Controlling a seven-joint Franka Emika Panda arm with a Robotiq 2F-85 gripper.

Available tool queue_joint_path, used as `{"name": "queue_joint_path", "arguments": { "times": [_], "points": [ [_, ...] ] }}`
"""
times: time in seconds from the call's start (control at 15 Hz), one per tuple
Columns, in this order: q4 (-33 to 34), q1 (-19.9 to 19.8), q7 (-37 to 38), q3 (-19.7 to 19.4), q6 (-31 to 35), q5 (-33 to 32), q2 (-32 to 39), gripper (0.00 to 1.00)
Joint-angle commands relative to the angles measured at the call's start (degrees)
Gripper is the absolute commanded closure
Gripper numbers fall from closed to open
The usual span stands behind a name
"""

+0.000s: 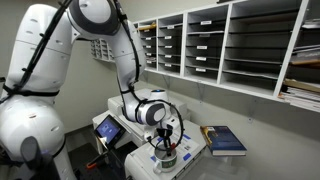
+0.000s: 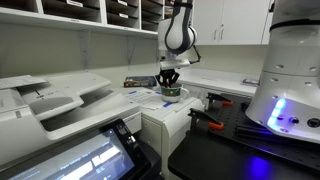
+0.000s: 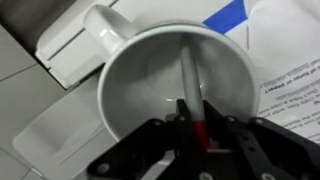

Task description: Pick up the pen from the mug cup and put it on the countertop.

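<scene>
In the wrist view the white mug cup (image 3: 130,75) with a grey inside fills the frame, its handle at the top left. The pen (image 3: 191,85) stands in it, pale shaft with a red end (image 3: 198,128) caught between my gripper's (image 3: 198,135) fingers. The gripper is shut on the pen, directly over the mug. In both exterior views the gripper (image 1: 165,142) (image 2: 170,78) hangs right over the mug (image 1: 165,158) (image 2: 172,93), which stands on the white machine top. The dark countertop (image 2: 230,150) lies beside the machine.
The mug rests on a sheet with blue tape (image 3: 285,70) on the white printer (image 2: 60,100). A blue book (image 1: 225,140) lies beside it. Shelf cubbies (image 1: 230,40) line the wall. A touch screen (image 1: 107,127) sits at the machine's front.
</scene>
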Motion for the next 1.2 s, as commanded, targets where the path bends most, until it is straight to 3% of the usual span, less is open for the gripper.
{"name": "queue_joint_path", "arguments": {
  "times": [0.0,0.33,0.6,0.8,1.13],
  "points": [
    [-3.2,-2.3,-13.4,3.1,1.3,8.5,-3.9,0.95],
    [-4.6,-5.3,-25.4,6.9,-1.7,16.9,-11.0,0.95],
    [-3.6,-6.5,-27.5,8.4,-6.9,20.8,-15.4,0.95],
    [-0.2,-6.7,-23.6,8.7,-12.3,24.8,-15.4,0.95],
    [8.9,-5.8,-12.2,9.5,-15.7,32.0,-6.7,0.95]
  ]
}}
